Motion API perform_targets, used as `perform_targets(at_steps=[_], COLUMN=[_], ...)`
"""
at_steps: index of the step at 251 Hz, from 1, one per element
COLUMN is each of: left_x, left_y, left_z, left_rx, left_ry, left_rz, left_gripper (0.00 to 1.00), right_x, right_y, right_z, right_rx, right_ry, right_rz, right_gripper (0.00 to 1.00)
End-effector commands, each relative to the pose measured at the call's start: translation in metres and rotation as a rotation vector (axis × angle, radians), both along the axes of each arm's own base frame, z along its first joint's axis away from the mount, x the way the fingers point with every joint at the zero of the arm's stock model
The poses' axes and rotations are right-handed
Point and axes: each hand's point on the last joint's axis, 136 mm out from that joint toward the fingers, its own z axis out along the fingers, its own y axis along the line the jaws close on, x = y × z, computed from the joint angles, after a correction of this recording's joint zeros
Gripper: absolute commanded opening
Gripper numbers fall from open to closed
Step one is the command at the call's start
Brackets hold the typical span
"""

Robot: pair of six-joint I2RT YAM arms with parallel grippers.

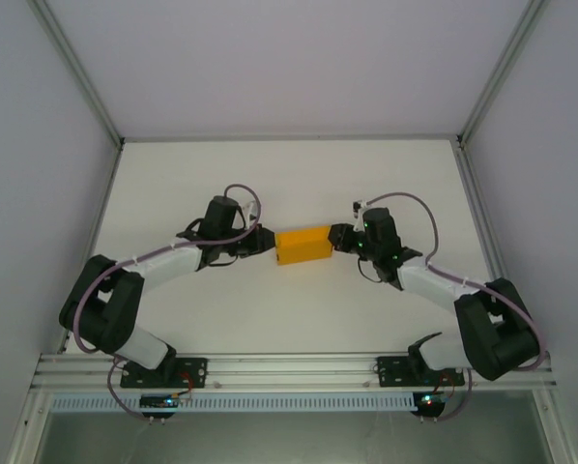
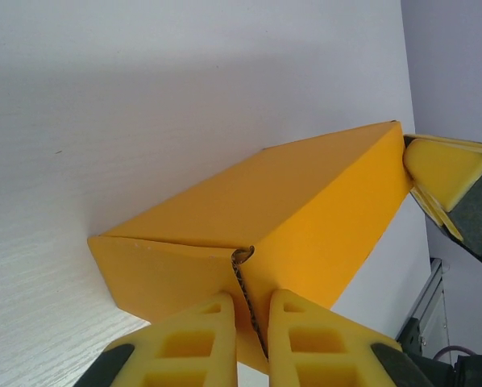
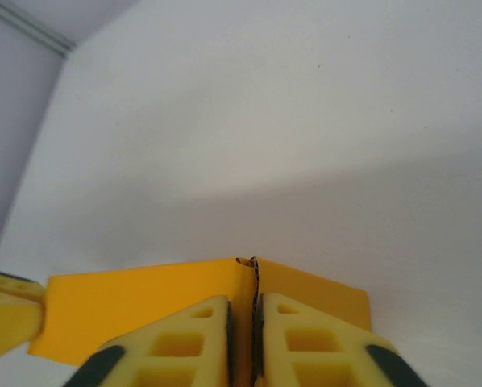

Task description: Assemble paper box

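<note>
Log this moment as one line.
paper box: closed shape | left gripper: shut on one end's card edge | right gripper: shut on opposite end

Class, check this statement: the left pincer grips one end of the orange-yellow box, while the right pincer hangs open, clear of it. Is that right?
No. The right pincer is not open and clear: the right wrist view shows it shut on a card edge at the other end of the box. The left pincer does grip one end.

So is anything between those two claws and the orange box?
Nothing visible. The left gripper and the right gripper each pinch a card edge at opposite ends of the paper box.
</note>
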Motion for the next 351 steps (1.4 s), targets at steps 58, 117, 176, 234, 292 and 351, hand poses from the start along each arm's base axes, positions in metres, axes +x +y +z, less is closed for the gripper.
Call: perform_targets(at_steps=[58, 117, 176, 234, 292, 351], left_x=[-0.044, -0.006, 0.025, 0.034, 0.041, 0.027], left_y=[0.053, 0.033, 0.01, 0.002, 0.026, 0.1], left_z=[-0.094, -0.038, 0.021, 0.052, 0.086, 0.115], left_rx=[0.375, 0.351, 0.287, 0.258, 0.339, 0.435], left_ry=[0.218, 0.024, -0.145, -0.224, -0.316, -0.417], left_rz=[0.067, 0.029, -0.005, -0.023, 0.04, 0.268], left_gripper=[0.0, 0.35, 0.58, 0.83, 1.0, 1.0], right_x=[-0.057, -0.037, -0.017, -0.005, -0.008, -0.028], right_y=[-0.022, -0.01, -0.001, 0.002, 0.021, 0.042], right_z=[-0.087, -0.039, 0.013, 0.039, 0.082, 0.085], right_rx=[-0.11, -0.152, -0.171, -0.168, -0.331, -0.565], right_ry=[0.237, 0.129, 0.053, 0.008, -0.234, -0.425], right_rz=[-0.024, 0.045, 0.077, 0.092, 0.395, 0.82], right_gripper=[0.0, 0.03, 0.26, 0.42, 0.99, 0.99])
